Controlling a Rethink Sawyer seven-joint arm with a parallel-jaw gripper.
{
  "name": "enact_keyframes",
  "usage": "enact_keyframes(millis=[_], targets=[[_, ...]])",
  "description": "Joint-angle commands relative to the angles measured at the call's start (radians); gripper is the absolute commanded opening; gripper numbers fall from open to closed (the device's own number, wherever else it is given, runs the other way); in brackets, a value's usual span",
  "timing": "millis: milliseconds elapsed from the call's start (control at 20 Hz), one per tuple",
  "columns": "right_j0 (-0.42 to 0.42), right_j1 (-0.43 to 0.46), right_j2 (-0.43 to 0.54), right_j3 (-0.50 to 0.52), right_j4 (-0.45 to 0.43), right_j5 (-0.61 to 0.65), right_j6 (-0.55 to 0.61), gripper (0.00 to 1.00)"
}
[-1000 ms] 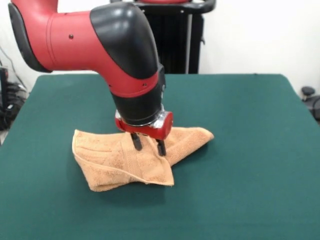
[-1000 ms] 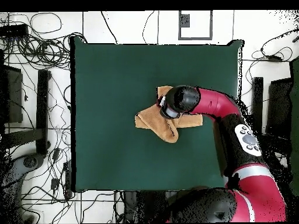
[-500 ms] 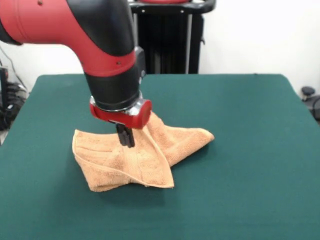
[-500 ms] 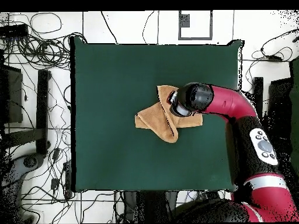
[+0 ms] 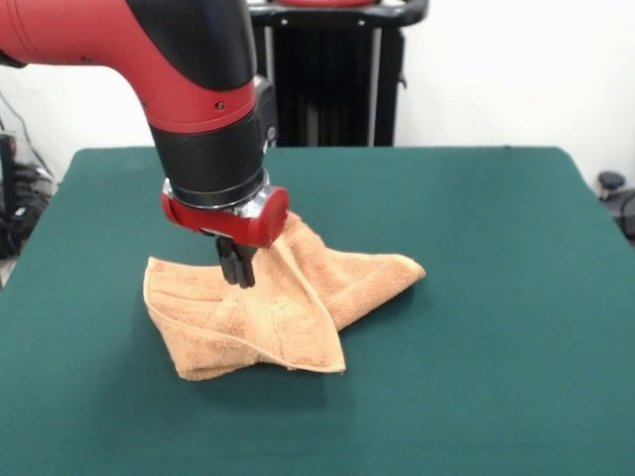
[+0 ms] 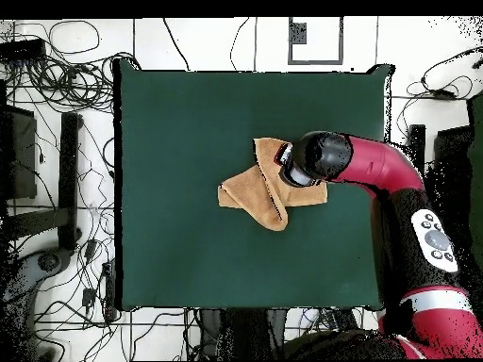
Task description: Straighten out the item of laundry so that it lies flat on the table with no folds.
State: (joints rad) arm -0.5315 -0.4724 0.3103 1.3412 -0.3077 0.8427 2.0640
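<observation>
While below gripper (image 5: 237,273) | towel (image 5: 288,302) folded | table (image 5: 476,297)

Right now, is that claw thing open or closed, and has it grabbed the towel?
Gripper: closed, its fingers pinched together but not holding the towel, which is still crumpled on the table.

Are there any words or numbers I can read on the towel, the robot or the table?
No readable text anywhere.
Towel: no words show, and no label is visible.
Robot arm: the round buttons near its base are too small to read.
Table: plain green, no writing.
</observation>
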Motion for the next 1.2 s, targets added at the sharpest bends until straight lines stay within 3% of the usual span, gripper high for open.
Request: enact_keyframes(millis=[50,600,1000,1200], targets=[[0.026,0.065,0.071,0.025,0.009,0.019,-0.076,1.00],[0.027,0.083,0.052,0.043,0.044,0.061,-0.029,1.00],[-0.051,0.034,0.128,0.187,0.061,0.032,-0.145,1.00],[-0.077,0.049,0.146,0.195,0.054,0.049,-0.179,1.00]])
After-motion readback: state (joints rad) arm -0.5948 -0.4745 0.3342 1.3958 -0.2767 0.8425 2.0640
